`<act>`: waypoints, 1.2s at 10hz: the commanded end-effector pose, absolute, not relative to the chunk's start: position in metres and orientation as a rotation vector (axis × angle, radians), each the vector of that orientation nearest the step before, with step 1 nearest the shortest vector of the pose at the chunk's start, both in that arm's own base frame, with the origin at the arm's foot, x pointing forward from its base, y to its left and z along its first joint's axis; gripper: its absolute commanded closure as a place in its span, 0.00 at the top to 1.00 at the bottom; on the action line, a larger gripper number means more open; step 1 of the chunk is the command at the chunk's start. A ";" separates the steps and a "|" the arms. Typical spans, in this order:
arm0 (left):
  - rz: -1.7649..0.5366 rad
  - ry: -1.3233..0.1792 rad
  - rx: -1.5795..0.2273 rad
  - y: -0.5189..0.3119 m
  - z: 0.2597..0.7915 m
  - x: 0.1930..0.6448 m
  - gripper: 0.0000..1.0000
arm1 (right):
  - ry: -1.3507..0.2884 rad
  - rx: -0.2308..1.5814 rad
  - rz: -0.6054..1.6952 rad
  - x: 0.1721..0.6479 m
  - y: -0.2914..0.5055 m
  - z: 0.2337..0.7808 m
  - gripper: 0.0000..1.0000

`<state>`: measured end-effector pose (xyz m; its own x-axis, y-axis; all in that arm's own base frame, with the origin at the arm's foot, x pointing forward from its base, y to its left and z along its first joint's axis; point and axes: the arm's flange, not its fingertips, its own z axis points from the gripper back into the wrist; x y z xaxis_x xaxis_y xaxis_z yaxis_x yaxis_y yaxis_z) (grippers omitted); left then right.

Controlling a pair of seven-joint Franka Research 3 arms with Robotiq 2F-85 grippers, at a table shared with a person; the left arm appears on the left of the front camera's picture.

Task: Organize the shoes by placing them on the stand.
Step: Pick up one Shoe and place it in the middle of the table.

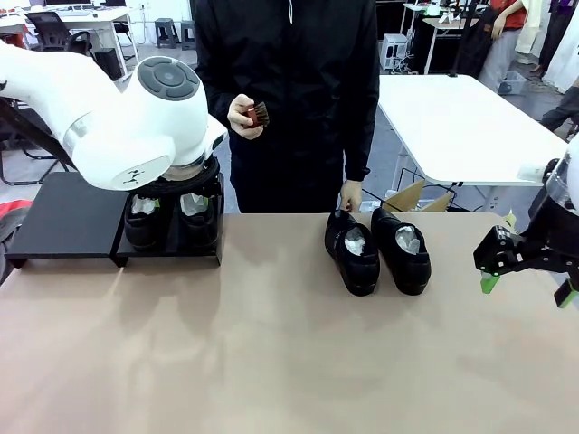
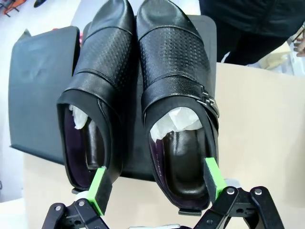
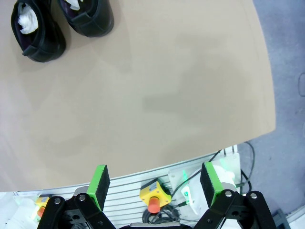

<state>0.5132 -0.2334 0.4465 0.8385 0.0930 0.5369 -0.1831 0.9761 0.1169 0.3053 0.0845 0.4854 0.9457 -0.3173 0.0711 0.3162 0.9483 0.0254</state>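
Our left pincer [image 2: 156, 183] stands wide open over the right section of the stand [image 2: 40, 95]. Its green pads [image 2: 100, 188] flank the heel of a buckled shoe [image 2: 176, 86]; we cannot tell whether they touch it. A second shoe [image 2: 100, 81] sits pressed beside it on the stand, toes toward the person. Our right pincer [image 3: 155, 183] hangs open, holding nothing, at the edge of the desk [image 3: 143, 95]. Two more shoes [image 1: 353, 253] [image 1: 401, 249] lie side by side mid-desk, well apart from the stand. One hand [image 1: 351, 194] of the person rests at the left one's toe; the other hand [image 1: 242, 116] holds a brush [image 1: 260, 113].
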 end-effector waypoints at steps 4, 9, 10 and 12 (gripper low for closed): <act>0.153 -0.574 0.168 -0.231 0.448 0.514 1.00 | -0.085 0.028 -0.341 0.309 0.086 0.485 1.00; 0.130 -0.630 0.166 -0.221 0.483 0.495 1.00 | -0.085 0.028 -0.341 0.309 0.086 0.485 1.00; 0.108 -0.659 0.136 -0.215 0.502 0.484 1.00 | -0.085 0.028 -0.341 0.309 0.086 0.485 1.00; -0.032 -0.613 0.058 -0.215 0.524 0.456 1.00 | -0.085 0.028 -0.341 0.309 0.086 0.485 1.00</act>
<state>0.4732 -0.2268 0.5235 0.7890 0.0106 0.6143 -0.0789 0.9933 0.0842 0.3054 0.0845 0.4852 0.9457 -0.3173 0.0707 0.3163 0.9483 0.0254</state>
